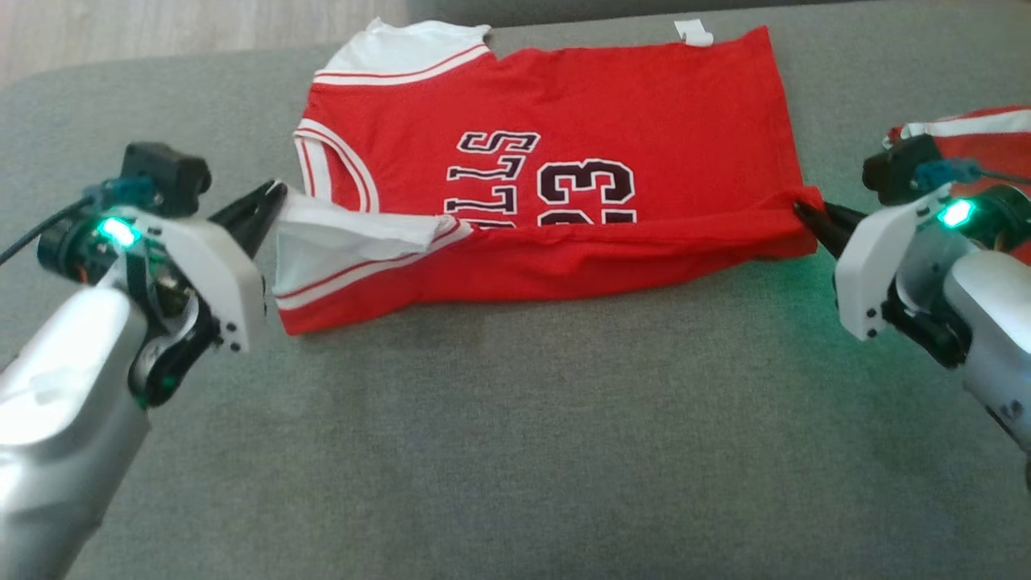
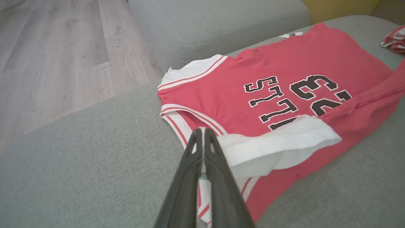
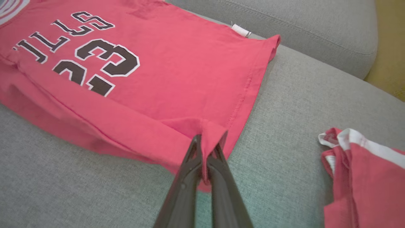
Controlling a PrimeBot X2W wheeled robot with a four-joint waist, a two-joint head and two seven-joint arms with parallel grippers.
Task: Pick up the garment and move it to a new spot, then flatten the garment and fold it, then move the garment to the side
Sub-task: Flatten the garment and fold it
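Note:
The garment point(image 1: 612, 113) is a red jersey with white sleeves and dark lettering, lying on the grey cushion with its near edge folded up over the print. My left gripper point(image 1: 274, 196) is shut on the white sleeve corner at the jersey's left; in the left wrist view the fingers point(image 2: 202, 139) pinch white and red-striped cloth of the garment point(image 2: 284, 79). My right gripper point(image 1: 801, 211) is shut on the red hem corner at the right; in the right wrist view its tips point(image 3: 208, 142) clamp a red fold of the garment point(image 3: 177, 63).
A second red and white piece of clothing point(image 3: 364, 177) lies bunched on the cushion point(image 1: 515, 451) at the far right point(image 1: 983, 129). A raised grey sofa cushion point(image 2: 215, 22) stands behind the jersey. Wooden floor point(image 2: 57, 57) lies beyond the cushion's far edge, at the back left.

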